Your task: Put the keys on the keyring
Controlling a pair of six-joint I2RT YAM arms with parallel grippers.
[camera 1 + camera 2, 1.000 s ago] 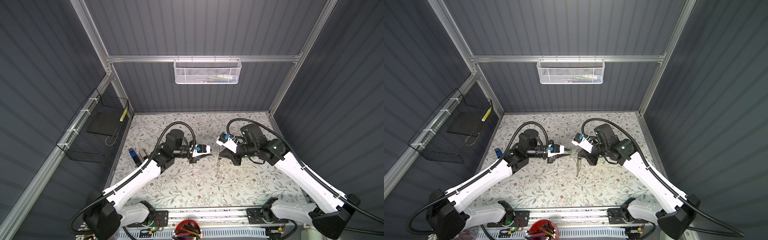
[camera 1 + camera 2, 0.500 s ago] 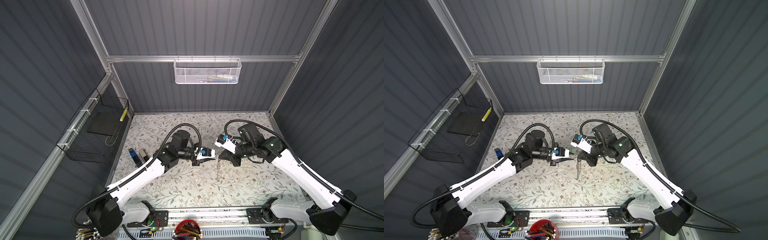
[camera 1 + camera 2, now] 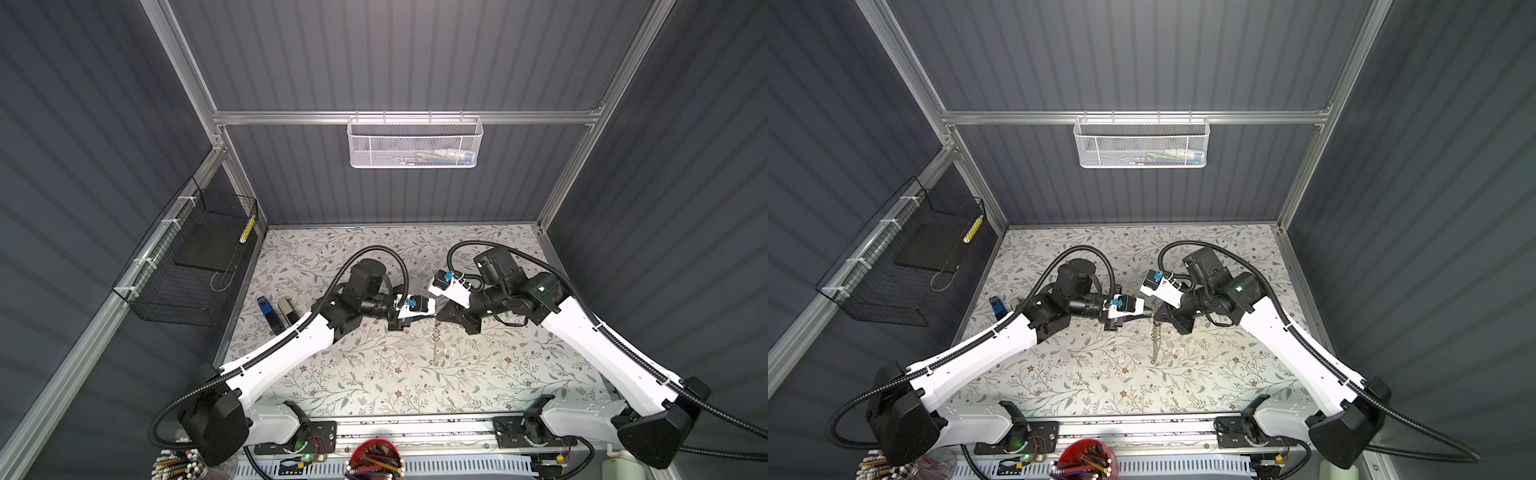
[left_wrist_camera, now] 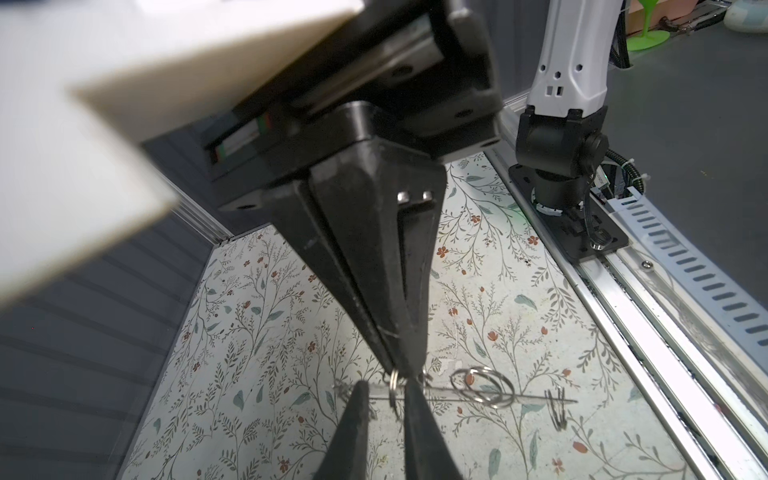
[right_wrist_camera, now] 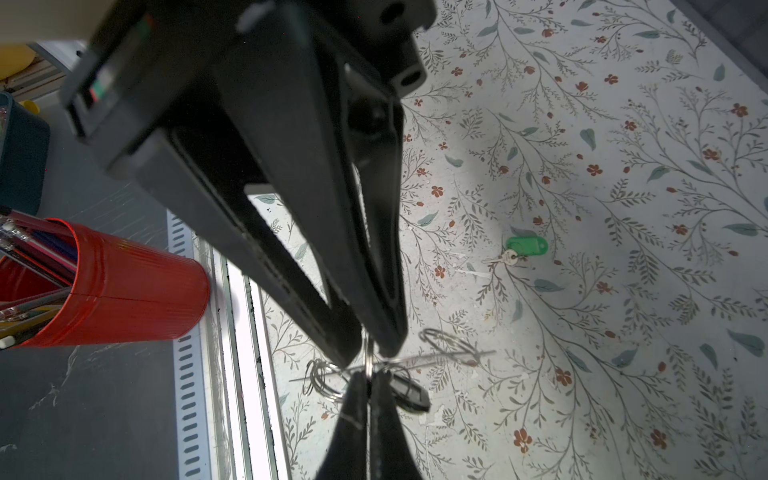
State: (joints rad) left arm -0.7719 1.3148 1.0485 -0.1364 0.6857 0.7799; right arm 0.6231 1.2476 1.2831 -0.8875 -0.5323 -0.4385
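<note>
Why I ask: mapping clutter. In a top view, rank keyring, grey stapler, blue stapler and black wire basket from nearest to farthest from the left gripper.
From the left gripper:
1. keyring, right at its tips.
2. grey stapler, off to the left.
3. blue stapler, just beyond it.
4. black wire basket, on the left wall.

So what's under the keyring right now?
Under the keyring: floral mat and a black-rimmed tag, lying or hanging, unclear. The fingers hide the mat below its middle; the green-tagged key lies aside.
</note>
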